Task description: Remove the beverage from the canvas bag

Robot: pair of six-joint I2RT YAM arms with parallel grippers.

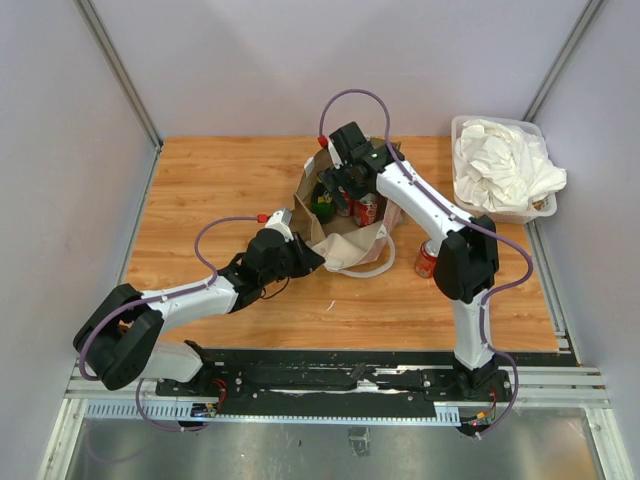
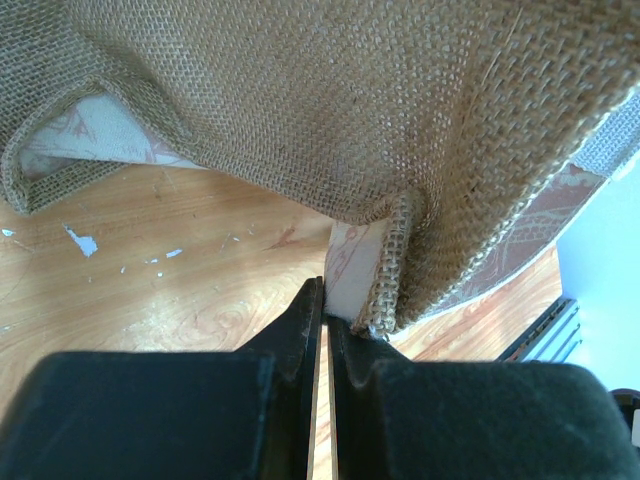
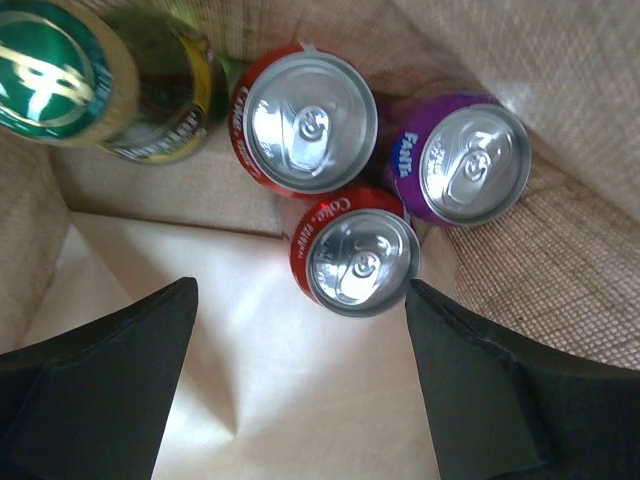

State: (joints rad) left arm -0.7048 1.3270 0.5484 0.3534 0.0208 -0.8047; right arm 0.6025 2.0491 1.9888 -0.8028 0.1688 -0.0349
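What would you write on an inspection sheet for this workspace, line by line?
Surface: wooden table, with a few white flecks.
Job's things: canvas bag, open at the top; inside stand two red cans, a purple Fanta can and a green-topped container.
Clutter: another red can on the table beside the right arm; clear bin holding white cloths.
Grippers: left gripper shut on the bag's edge; right gripper open, inside the bag above the cans.
Cables: purple cables loop along both arms.
Surroundings: pale walls on three sides.
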